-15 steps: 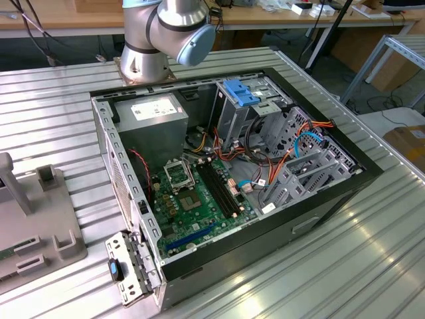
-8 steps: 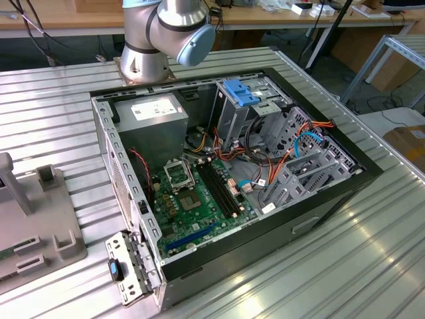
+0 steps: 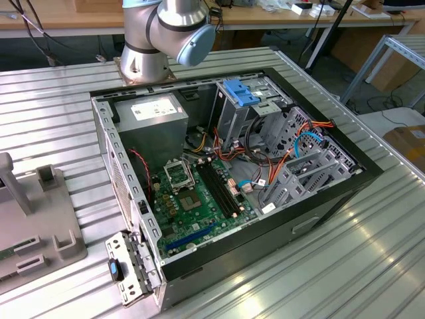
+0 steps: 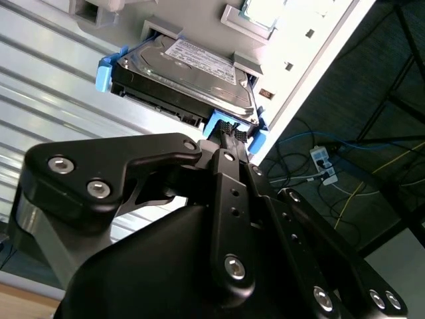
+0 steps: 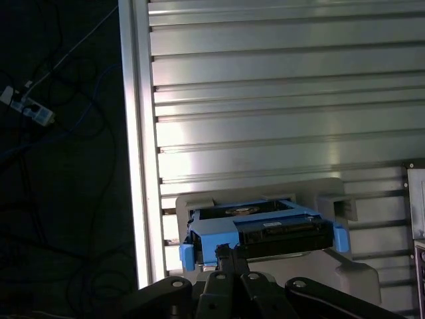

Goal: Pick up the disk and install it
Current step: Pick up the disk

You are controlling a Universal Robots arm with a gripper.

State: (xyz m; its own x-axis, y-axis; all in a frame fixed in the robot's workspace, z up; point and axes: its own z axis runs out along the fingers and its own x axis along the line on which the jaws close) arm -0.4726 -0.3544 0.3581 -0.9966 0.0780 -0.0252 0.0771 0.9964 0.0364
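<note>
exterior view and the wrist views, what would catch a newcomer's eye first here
In the exterior view, the open black and silver computer case with its green motherboard fills the middle of the ribbed metal table, the silver robot arm rising beyond it. In both wrist views, the flat grey hard drive in a bright blue carrier frame lies in a pale grey holder, the black gripper at its blue edge.

In the exterior view we see bright, even light and glare streaking the ribbed silver metal table (image 3: 372, 259). In the second wrist view the pale grey plastic holder (image 4: 312, 40) washes out white, while the flat grey blue-framed disk (image 4: 182, 66) lies dark underneath.
</note>
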